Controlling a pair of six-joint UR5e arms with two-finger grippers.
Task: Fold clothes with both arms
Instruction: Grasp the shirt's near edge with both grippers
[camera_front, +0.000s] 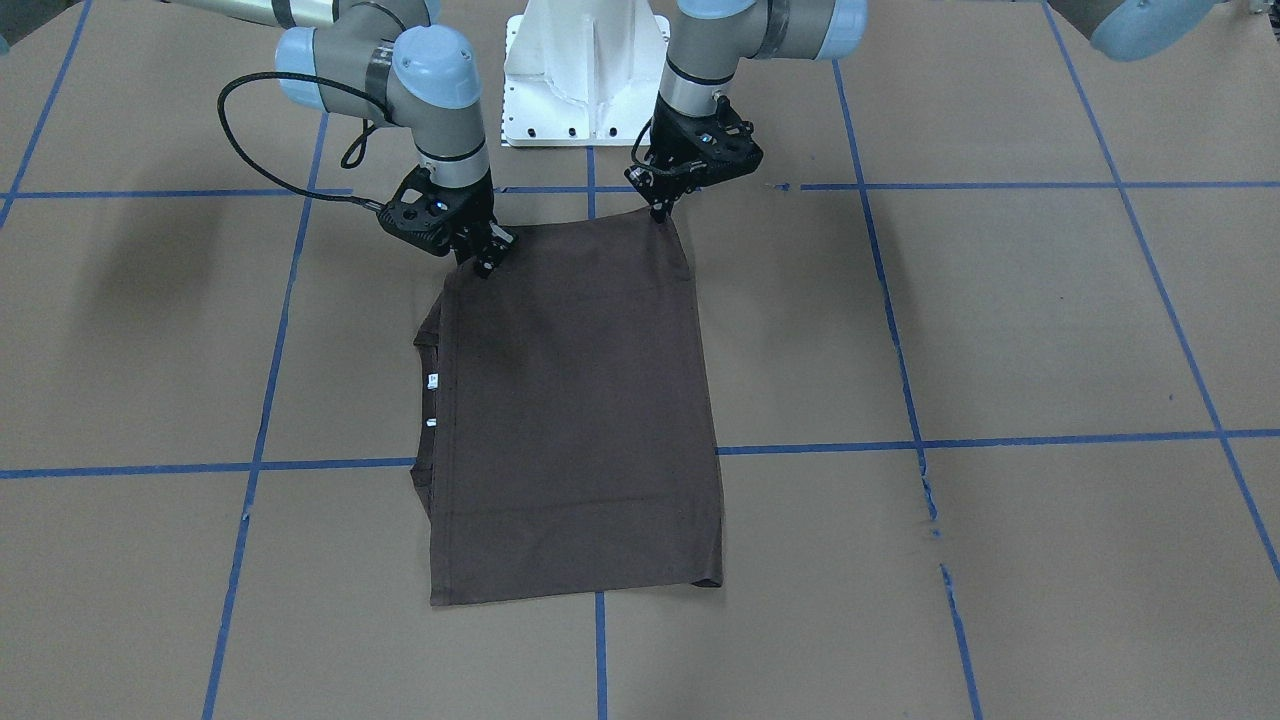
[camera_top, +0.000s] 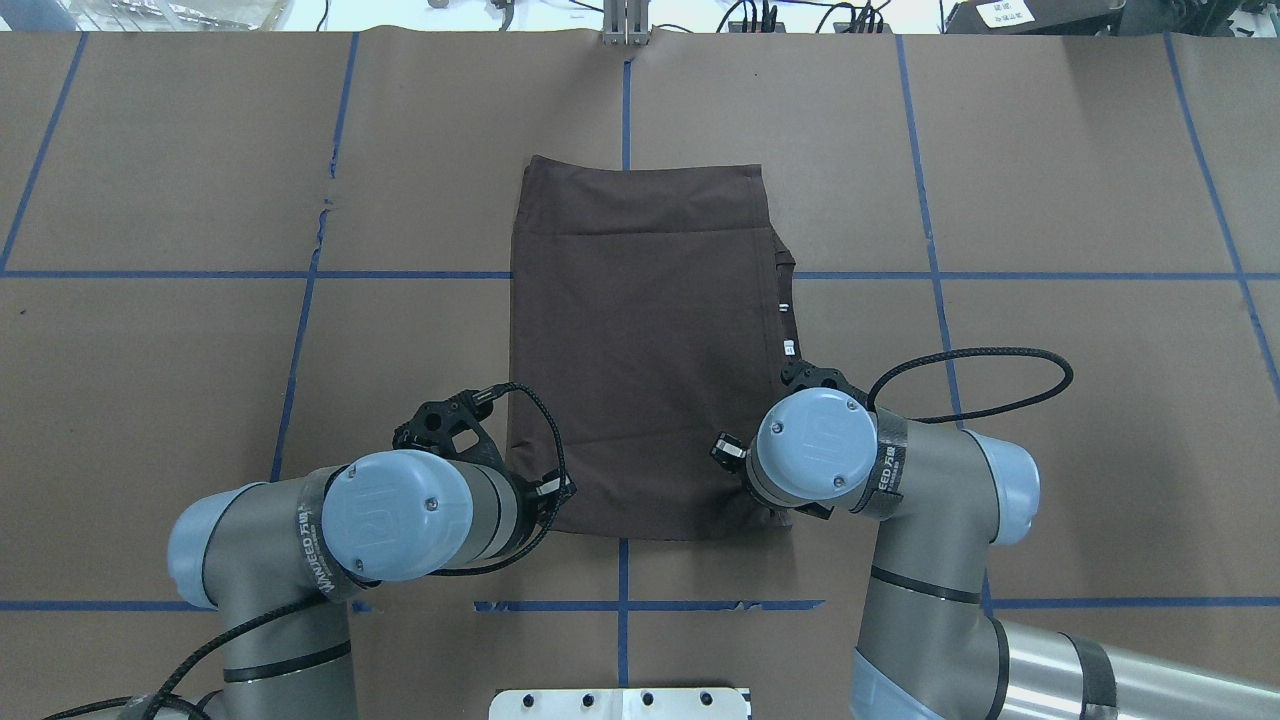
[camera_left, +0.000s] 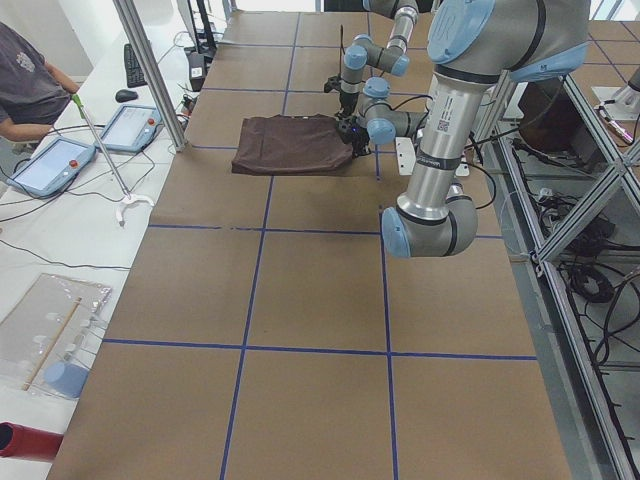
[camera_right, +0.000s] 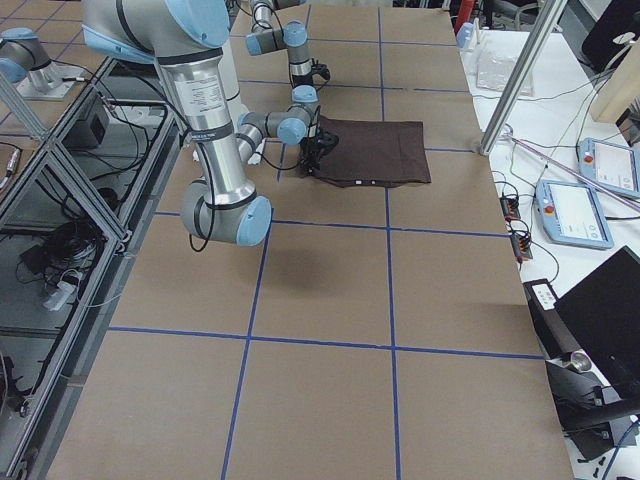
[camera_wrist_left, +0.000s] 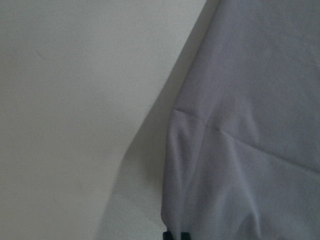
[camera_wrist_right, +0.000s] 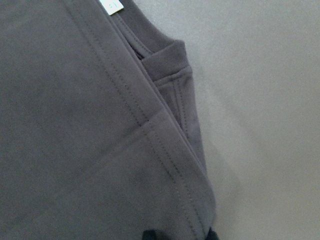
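The dark grey-brown T-shirt (camera_front: 580, 420) lies folded into a flat rectangle on the table, also in the overhead view (camera_top: 640, 350). Its collar and white neck tags (camera_front: 433, 380) show along one long edge. My left gripper (camera_front: 661, 212) is shut on the shirt's corner nearest the robot base, and the cloth is pulled up slightly to its tips (camera_wrist_left: 175, 235). My right gripper (camera_front: 486, 264) is closing on the other near corner, on the collar side (camera_wrist_right: 177, 234). In the overhead view both grippers are hidden under their wrists.
The white pedestal base (camera_front: 585, 70) stands just behind the grippers. Blue tape lines (camera_front: 600, 650) grid the brown table. Along the far table side stand a metal post (camera_left: 150, 70) and tablets (camera_left: 50, 165), with an operator (camera_left: 25, 85) seated there.
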